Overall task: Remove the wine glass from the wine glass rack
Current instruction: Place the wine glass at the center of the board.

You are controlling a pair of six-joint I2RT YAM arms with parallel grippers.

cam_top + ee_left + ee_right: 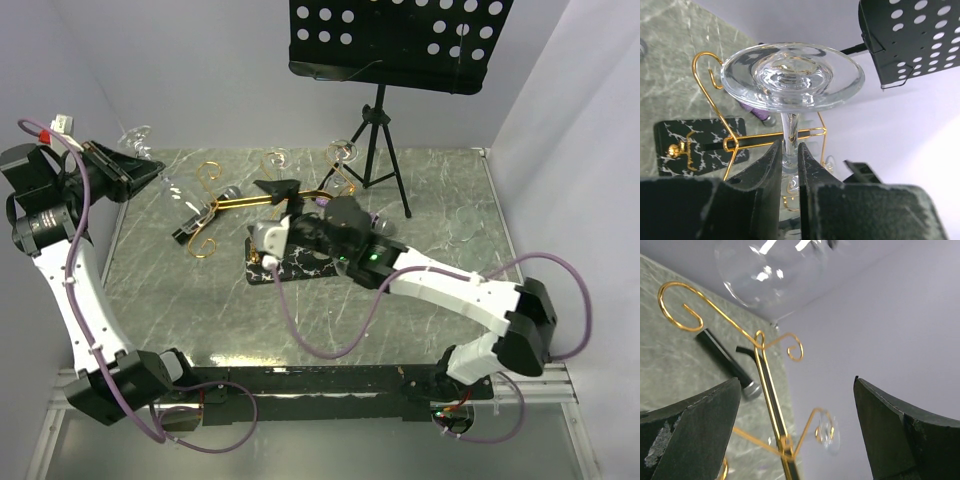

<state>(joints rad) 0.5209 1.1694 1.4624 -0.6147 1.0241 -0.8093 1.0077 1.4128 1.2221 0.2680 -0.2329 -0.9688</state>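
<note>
Spread tool (795, 387) frames the wine glass rack (772, 402) and wine glass (767, 272).

Gold wine glass rack (771, 138) has black, white-veined base (704, 146).

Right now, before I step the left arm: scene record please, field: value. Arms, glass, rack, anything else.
left fingers: shut on the wine glass stem, foot facing the wrist camera
right fingers: open, either side of the wine glass rack pole, no contact visible
held glass vs rack: top view shows it left of the gold arms, seemingly apart
other glasses: hanging on the far arms
music stand: behind the rack
</note>
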